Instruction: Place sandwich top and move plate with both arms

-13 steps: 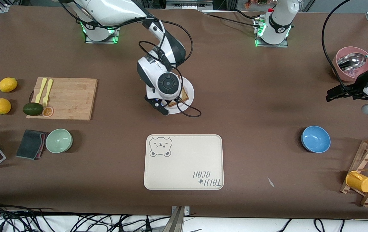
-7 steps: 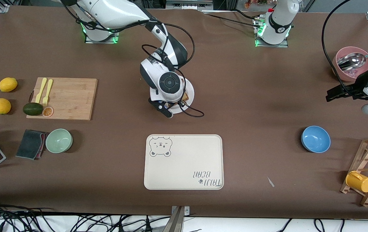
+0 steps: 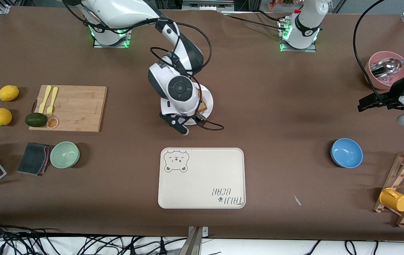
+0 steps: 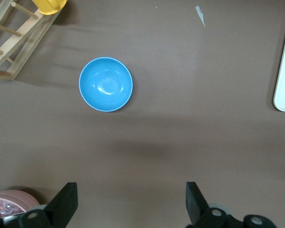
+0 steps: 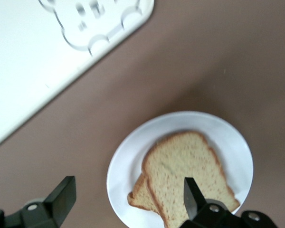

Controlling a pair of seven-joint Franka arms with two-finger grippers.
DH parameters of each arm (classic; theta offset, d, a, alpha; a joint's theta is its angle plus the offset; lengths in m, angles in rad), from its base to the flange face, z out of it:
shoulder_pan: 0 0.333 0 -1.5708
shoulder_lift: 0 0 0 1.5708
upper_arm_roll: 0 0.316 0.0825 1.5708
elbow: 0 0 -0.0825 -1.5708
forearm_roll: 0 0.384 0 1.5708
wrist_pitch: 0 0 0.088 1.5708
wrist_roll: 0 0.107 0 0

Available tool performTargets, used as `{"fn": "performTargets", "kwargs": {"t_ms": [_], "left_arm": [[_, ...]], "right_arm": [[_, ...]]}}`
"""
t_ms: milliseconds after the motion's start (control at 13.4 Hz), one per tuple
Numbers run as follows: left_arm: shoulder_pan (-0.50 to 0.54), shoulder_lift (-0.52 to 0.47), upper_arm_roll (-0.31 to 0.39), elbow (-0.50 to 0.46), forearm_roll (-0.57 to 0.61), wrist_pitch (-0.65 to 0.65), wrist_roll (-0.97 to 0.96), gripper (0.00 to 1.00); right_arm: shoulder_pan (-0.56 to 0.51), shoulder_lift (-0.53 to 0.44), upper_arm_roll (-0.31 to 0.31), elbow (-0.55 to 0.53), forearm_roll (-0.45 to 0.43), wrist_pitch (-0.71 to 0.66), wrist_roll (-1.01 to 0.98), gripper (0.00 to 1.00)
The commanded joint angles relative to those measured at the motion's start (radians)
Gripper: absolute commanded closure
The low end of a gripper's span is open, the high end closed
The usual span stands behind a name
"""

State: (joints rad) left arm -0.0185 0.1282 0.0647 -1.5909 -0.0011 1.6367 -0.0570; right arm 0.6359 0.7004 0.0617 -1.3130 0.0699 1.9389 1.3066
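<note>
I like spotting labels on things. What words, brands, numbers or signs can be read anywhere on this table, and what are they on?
"TAIJI BEAR", with a small paw mark, on the cream tray; it reads upside down from the front camera.
A bear's face drawing, no lettering, on that tray's corner nearest the plate.
A small dark mark on the left arm's base: too small to read.
No other text shows on anything else in view.

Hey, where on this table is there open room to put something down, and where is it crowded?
Free: the brown stretch between the plate and the blue bowl, and the tray, which carries nothing. Crowded: the right arm's end, with cutting board, lemons and green bowl. The open right gripper hangs over the plate holding the sandwich top.
</note>
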Motion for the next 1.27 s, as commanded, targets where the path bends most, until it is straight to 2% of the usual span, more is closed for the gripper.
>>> {"fn": "performTargets", "kwargs": {"t_ms": [0, 224, 523, 598, 822, 971, 1046, 1195], "left_arm": [[-0.006, 0.004, 0.006, 0.016, -0.020, -0.015, -0.009, 0.00], [-0.006, 0.004, 0.006, 0.017, -0.020, -0.015, -0.009, 0.00], [-0.008, 0.004, 0.006, 0.017, -0.020, -0.015, -0.009, 0.00], [-0.008, 0.004, 0.006, 0.017, -0.020, -0.015, -0.009, 0.00], [-0.008, 0.004, 0.006, 0.017, -0.020, -0.015, -0.009, 0.00], [-0.008, 0.002, 0.006, 0.012, -0.022, -0.015, -0.009, 0.00], [-0.008, 0.001, 0.006, 0.011, -0.023, -0.015, -0.001, 0.00], [-0.012, 0.002, 0.004, 0.012, -0.023, -0.020, 0.008, 0.00]], "right_arm": [[-0.051, -0.070, 0.003, -0.002, -0.015, -0.032, -0.137, 0.00], [-0.068, -0.128, -0.086, -0.003, -0.012, -0.115, -0.387, 0.00], [-0.070, -0.199, -0.251, -0.003, 0.005, -0.204, -0.721, 0.00], [-0.076, -0.222, -0.272, -0.006, 0.005, -0.231, -0.778, 0.00], [-0.179, -0.339, -0.276, -0.089, 0.005, -0.250, -1.001, 0.00], [-0.247, -0.422, -0.267, -0.181, 0.005, -0.233, -1.053, 0.00], [-0.298, -0.465, -0.249, -0.230, 0.007, -0.222, -1.082, 0.00], [-0.402, -0.531, -0.191, -0.259, 0.002, -0.241, -1.157, 0.00]]}}
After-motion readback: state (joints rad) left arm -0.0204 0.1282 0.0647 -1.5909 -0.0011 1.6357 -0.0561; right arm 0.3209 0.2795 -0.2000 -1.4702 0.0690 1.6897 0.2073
